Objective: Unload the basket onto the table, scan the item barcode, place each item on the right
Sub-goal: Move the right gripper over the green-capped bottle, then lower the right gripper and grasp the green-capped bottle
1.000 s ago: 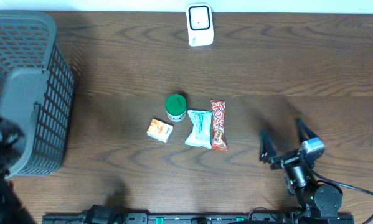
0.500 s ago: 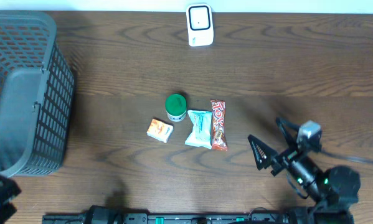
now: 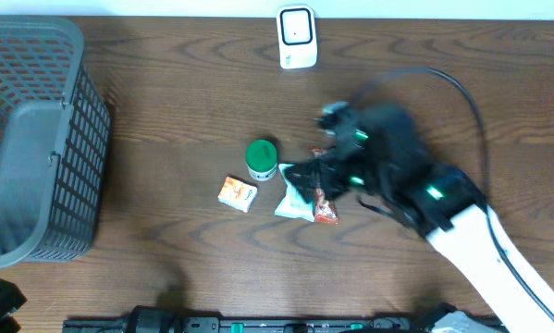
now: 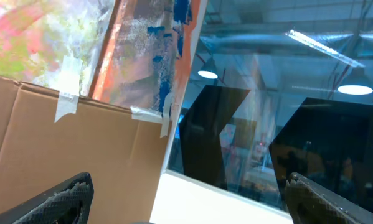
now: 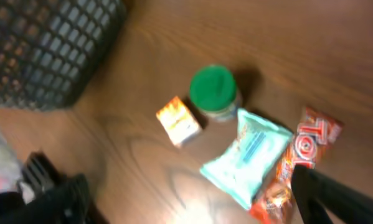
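Observation:
Several items lie mid-table: a green-lidded jar (image 3: 262, 159), a small orange box (image 3: 237, 193), a light blue packet (image 3: 293, 192) and a red candy bar (image 3: 326, 209). A white scanner (image 3: 296, 37) stands at the far edge. My right gripper (image 3: 315, 172) is blurred and hovers open over the candy bar and packet, hiding part of both. The right wrist view shows the jar (image 5: 214, 92), box (image 5: 179, 120), packet (image 5: 248, 155) and bar (image 5: 301, 158) below its gripper (image 5: 192, 205), which holds nothing. My left gripper (image 4: 186, 202) is open and empty, facing cardboard and a window away from the table.
A large grey basket (image 3: 36, 139) fills the left side of the table and shows at the top left in the right wrist view (image 5: 43, 43). The right arm's cable (image 3: 461, 92) arcs over the right half. A dark rail (image 3: 258, 324) runs along the near edge.
My right arm has swung from the near right corner up and left, now above the candy bar and packet. The items have not moved. Both grippers stay open.

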You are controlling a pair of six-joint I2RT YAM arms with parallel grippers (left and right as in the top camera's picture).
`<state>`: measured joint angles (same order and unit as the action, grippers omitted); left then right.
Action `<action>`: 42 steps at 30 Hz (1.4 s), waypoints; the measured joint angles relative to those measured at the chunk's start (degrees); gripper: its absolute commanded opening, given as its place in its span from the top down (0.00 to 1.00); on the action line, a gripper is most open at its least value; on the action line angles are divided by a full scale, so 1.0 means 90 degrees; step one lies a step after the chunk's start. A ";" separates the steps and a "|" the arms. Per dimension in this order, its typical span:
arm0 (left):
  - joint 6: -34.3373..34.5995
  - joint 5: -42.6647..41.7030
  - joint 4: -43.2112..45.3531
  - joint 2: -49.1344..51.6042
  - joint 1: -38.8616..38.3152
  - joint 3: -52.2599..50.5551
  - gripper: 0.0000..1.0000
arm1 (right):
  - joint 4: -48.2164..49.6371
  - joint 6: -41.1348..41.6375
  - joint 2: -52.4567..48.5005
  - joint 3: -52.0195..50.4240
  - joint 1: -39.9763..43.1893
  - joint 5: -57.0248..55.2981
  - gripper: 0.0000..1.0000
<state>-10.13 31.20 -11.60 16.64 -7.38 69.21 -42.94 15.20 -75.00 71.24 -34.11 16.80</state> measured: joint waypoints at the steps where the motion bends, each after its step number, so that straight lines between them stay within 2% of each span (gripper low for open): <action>1: 0.0000 -0.0002 0.0005 0.0000 0.0039 0.0000 0.02 | -0.0221 -0.0017 -0.0277 0.0318 -0.0119 -0.0085 0.01; 5: 0.0000 -0.0005 0.0002 0.0000 0.0272 -0.0002 0.02 | -0.0444 -0.0044 -0.1205 0.1321 -0.0508 0.0044 0.01; 9: 0.0000 -0.0005 0.0005 0.0000 0.0517 -0.0002 0.02 | -0.0070 0.0041 -0.1610 0.1428 -0.0733 0.0469 0.01; 14: 0.0080 -0.0007 0.0136 0.0000 0.0777 -0.0005 0.02 | 0.0610 0.0736 -0.2120 0.1462 -0.0869 0.0488 0.02; 19: 0.0680 -0.0107 0.0158 0.0000 0.0896 -0.0005 0.02 | -0.0233 0.1734 -0.2630 0.1906 -0.0843 -0.0350 0.01; 29: 0.1149 -0.0682 -0.0085 0.0000 0.0894 -0.0010 0.02 | -0.2446 0.2781 -0.4048 0.4269 -0.0831 -0.1401 0.01; 33: 0.1154 -0.0984 -0.0180 0.0000 0.0894 -0.0010 0.02 | -0.2832 0.3249 -0.4575 0.4777 -0.0831 -0.1545 0.01; 42: 0.1156 -0.1639 -0.0160 0.0000 0.0894 -0.0010 0.02 | -0.2844 0.4031 -0.5462 0.4816 -0.0831 -0.1491 0.02</action>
<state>0.27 16.45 -13.04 16.64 0.67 69.12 -68.53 51.48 -124.16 114.59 -41.58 3.38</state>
